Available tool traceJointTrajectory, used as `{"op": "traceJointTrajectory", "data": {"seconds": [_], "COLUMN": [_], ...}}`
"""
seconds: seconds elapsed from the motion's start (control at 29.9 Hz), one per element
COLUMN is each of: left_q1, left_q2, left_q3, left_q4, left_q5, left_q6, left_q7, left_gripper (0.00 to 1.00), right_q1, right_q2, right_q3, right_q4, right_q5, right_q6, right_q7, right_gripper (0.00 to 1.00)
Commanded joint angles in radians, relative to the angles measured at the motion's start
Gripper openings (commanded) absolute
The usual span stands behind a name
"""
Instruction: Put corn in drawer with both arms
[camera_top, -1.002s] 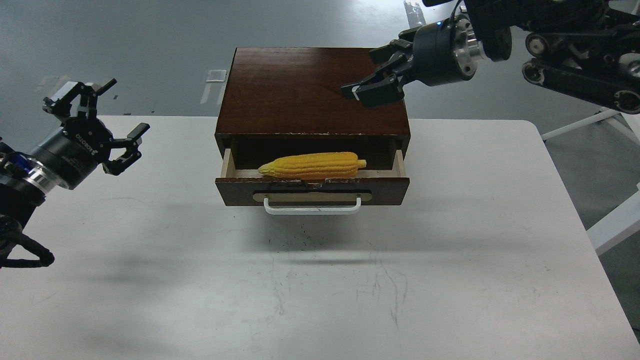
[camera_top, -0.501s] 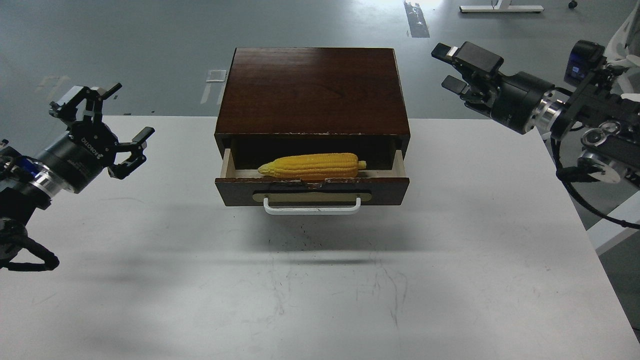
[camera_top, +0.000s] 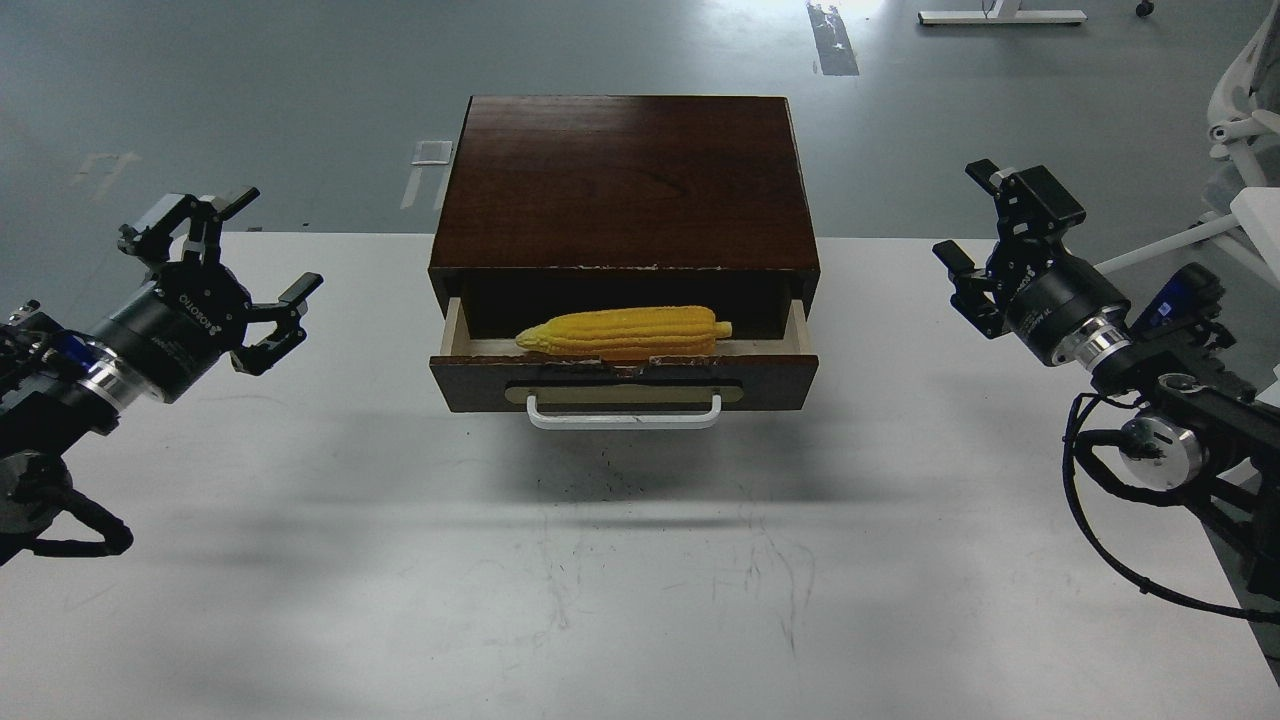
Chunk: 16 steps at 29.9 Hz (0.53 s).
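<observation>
The yellow corn lies lengthwise in the drawer of the dark brown cabinet. The drawer is pulled partly out, its white bar handle facing me. My left gripper is open and empty, above the table well left of the cabinet. My right gripper is open and empty, above the table well right of the cabinet. Neither gripper touches the cabinet or the corn.
The cabinet stands at the far middle of the white table. The table's right edge lies under my right arm. A white chair and frame stand beyond it on the grey floor.
My right gripper has swung from above the cabinet's back right corner out to the right and down to the table's right side. My left gripper has shifted slightly right and down.
</observation>
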Motion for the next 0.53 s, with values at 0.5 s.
{"op": "traceJointTrajectory", "data": {"seconds": [0.5], "left_q1": [0.005], "left_q2": [-0.010], "left_q3": [-0.003], "left_q4": [0.001], "left_q5": [0.000], "left_q6": [0.000], "left_q7": [0.000], "left_gripper": [0.99], "right_q1": [-0.092], "right_q2": [0.124], "right_q3": [0.029], "right_q4": [-0.044], "right_q5": [0.039], "right_q6": [-0.012], "right_q7": [0.000], "right_gripper": [1.00]}}
